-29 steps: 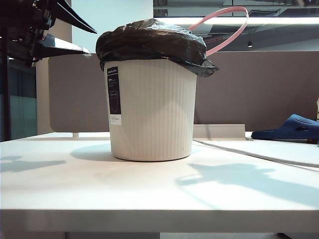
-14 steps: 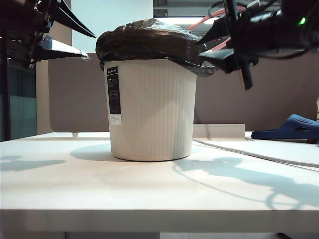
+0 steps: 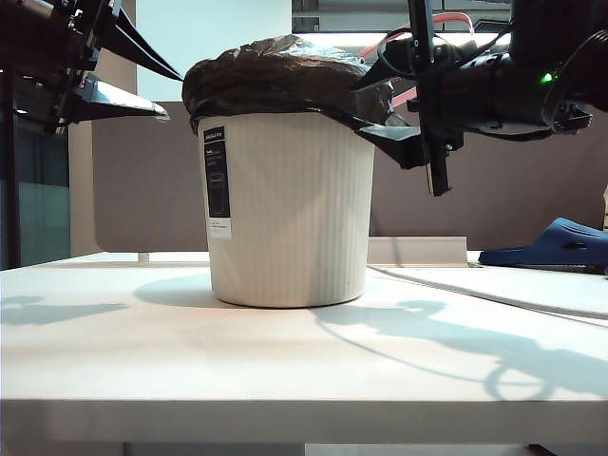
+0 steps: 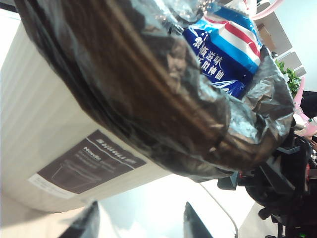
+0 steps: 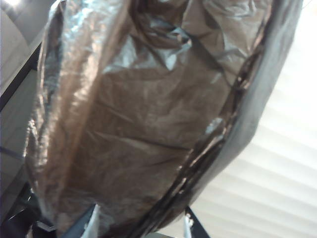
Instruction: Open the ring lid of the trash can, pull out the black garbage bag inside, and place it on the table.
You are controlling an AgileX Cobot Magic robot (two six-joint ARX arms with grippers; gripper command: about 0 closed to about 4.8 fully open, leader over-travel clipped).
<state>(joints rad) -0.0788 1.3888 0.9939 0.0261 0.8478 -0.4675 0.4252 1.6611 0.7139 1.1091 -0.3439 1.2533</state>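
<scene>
On the white table (image 3: 285, 370) the trash can (image 3: 290, 209) stands, ring lid (image 3: 446, 19) raised behind; our left gripper (image 3: 169, 93) and right gripper (image 3: 375, 104), fingers spread, flank the black garbage bag (image 3: 285, 76), which we judge must next be pinched and lifted

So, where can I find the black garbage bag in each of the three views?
Exterior view: the black garbage bag bulges over the rim of the trash can, between both grippers.
Left wrist view: the bag crosses the picture diagonally, open around a blue snack packet.
Right wrist view: the bag fills most of the picture.
Shared landmark: the can's ribbed cream wall.
</scene>
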